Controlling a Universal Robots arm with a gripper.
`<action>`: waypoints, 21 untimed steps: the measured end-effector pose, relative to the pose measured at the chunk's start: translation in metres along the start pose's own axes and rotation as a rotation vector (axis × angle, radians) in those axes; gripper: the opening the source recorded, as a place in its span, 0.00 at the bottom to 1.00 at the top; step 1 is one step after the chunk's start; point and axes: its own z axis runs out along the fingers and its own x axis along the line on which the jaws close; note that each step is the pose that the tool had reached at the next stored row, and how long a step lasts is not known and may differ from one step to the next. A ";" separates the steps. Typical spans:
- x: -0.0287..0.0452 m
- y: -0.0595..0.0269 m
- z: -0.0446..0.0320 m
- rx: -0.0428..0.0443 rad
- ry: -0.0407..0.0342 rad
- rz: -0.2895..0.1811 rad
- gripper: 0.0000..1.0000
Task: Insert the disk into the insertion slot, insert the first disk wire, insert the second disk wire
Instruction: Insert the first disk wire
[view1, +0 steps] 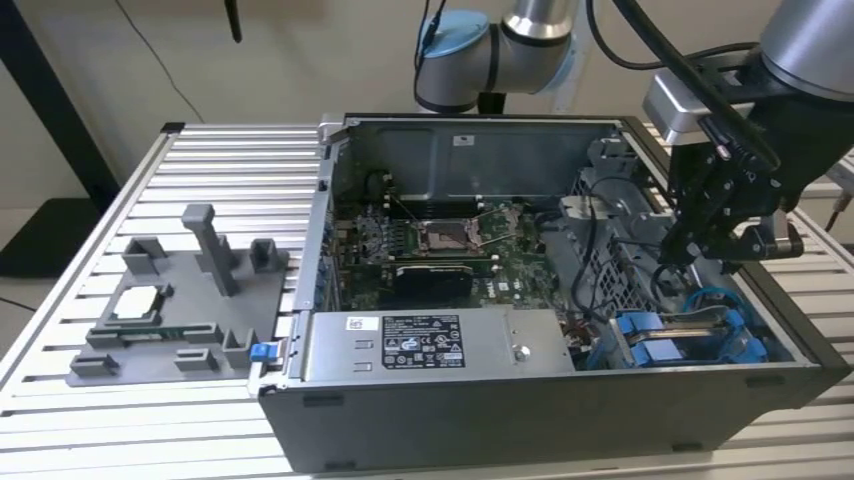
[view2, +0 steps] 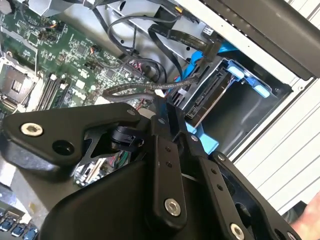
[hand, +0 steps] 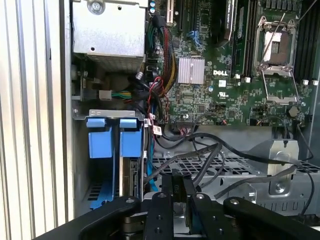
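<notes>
judging by the disk (view2: 207, 97) already seated in the insertion slot (view2: 252, 102), the first wire step is in hand. the gripper (view2: 168, 107) is held nearby, pressed together just beside a braided wire (view2: 150, 89). careful plug alignment is called for.

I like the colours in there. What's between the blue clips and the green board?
A bunch of red, yellow and black wires runs between the blue clips of the insertion slot and the green board, in the first wrist view.
</notes>
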 end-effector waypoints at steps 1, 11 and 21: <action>0.0000 0.0000 0.0000 0.0000 -0.0001 0.000 0.00; 0.0002 0.0000 0.0009 -0.0004 0.0324 -0.002 0.00; 0.0005 -0.0041 0.0032 -0.0028 0.1166 -0.007 0.00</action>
